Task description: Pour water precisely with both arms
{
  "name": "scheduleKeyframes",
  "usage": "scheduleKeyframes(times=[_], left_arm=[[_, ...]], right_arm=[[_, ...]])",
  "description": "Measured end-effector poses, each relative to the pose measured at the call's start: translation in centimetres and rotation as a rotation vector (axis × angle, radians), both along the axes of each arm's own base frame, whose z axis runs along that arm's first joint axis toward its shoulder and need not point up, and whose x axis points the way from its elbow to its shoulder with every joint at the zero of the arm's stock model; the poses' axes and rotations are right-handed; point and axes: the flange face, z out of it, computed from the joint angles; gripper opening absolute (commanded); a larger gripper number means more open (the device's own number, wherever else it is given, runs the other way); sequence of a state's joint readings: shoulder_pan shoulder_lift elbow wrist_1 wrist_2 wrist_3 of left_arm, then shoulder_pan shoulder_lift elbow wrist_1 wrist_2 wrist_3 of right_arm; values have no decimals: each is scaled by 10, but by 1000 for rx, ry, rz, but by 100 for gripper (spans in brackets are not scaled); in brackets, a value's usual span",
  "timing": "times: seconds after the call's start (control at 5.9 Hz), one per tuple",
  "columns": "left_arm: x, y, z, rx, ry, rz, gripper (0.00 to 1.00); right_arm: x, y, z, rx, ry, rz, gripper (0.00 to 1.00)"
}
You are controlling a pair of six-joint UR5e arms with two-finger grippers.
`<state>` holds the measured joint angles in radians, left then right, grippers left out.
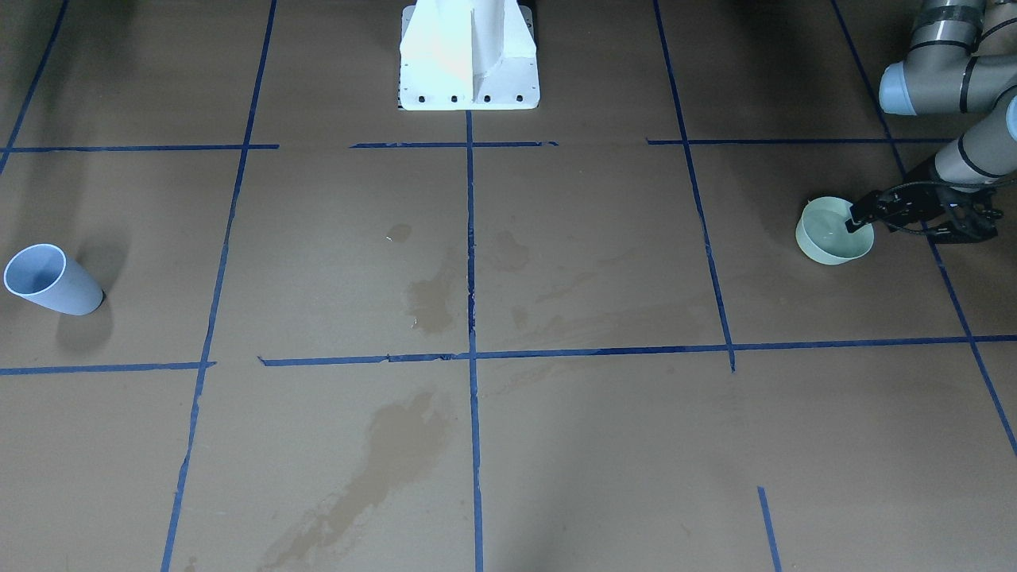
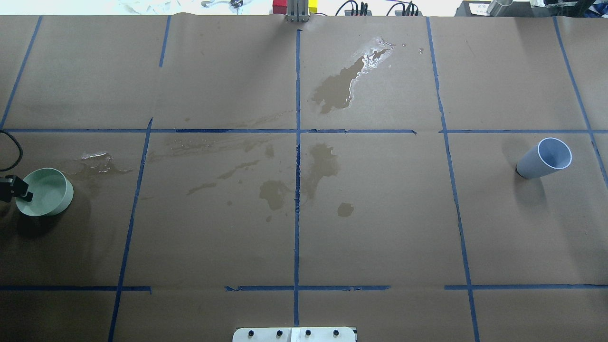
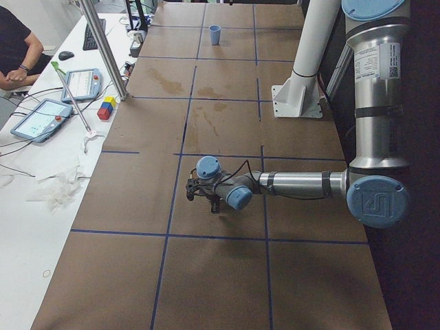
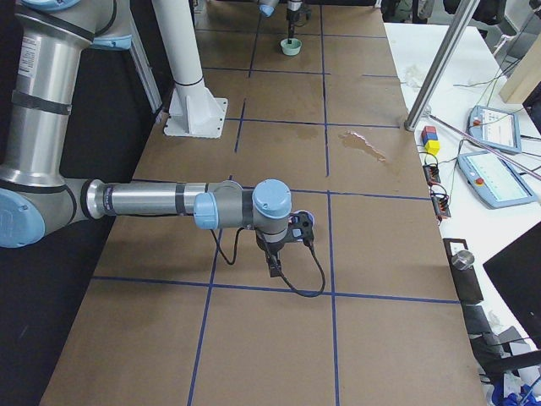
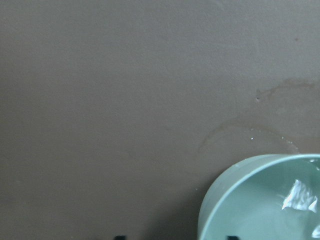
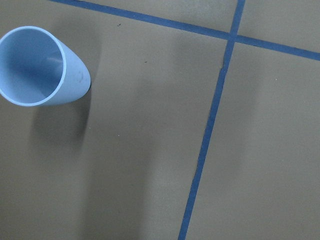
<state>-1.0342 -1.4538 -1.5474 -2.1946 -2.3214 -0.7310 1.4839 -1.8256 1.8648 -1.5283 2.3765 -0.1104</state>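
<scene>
A pale green bowl [image 1: 826,245] stands on the brown paper at my left side. It also shows in the overhead view [image 2: 50,197] and the left wrist view [image 5: 250,200]. Clear water [image 5: 300,197] glistens inside it. My left gripper [image 1: 856,221] is at the bowl's rim, one finger inside and one outside, jaws apart. A light blue cup [image 2: 544,159] stands upright at my right side, also in the right wrist view [image 6: 42,67]. My right gripper [image 4: 275,264] hangs near the cup and shows only in the exterior right view, its jaws open.
Wet patches [image 2: 332,90] darken the paper in the middle and at the far side. Blue tape lines [image 2: 298,142] divide the table. The white pedestal [image 1: 469,56] stands at the robot's edge. Tablets and coloured blocks [image 4: 429,139] lie on the side table.
</scene>
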Motion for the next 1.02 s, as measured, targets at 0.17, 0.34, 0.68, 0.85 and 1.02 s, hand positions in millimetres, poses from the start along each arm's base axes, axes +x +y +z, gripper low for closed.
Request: scheduleKeyframes(times=[0.17,0.34,0.68,0.85,1.02], left_arm=[[0,0,-4,15,12,0,0],[2,-3,-12,29,29,-8,0],[21,-21,-53,-10,124,-19,0],[39,-36,-85,-27,173,-23,0],[65,-48,-121,-28,211,-14,0]], right_arm=[[0,0,0,0,-1,1,100],[0,0,-1,0,-1,2,100],[0,0,-2,3,-1,2,100],[0,0,-2,3,-1,1,100],[0,0,-2,3,-2,2,100]])
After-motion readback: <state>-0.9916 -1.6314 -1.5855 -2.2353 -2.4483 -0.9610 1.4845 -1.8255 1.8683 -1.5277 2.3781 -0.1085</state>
